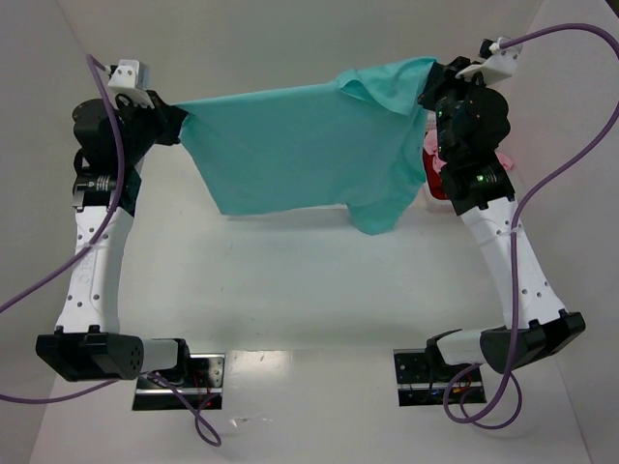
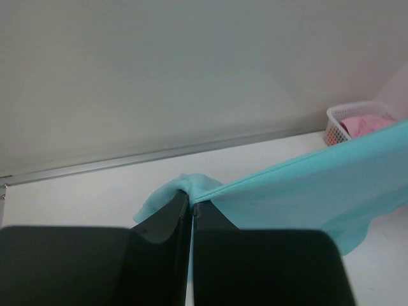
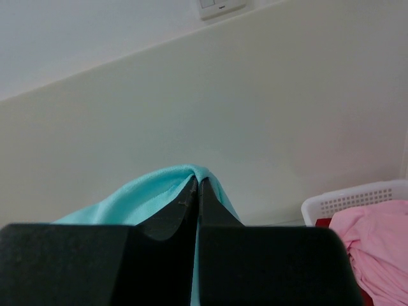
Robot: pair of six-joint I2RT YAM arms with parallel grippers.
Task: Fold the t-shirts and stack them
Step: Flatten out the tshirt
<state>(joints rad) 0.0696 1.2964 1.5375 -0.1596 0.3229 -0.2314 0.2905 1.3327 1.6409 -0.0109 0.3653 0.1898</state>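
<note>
Two ends of the teal t-shirt are clamped aloft by left gripper and right gripper; laying it flat is judged next.

Both your arms are reaching toward the far side, left arm up the left edge and right arm up the right edge, well apart. Your left gripper points inward to the right, and your right gripper points inward to the left. Jaws on both are squeezed tight, each pinching an edge of the teal shirt.
</note>
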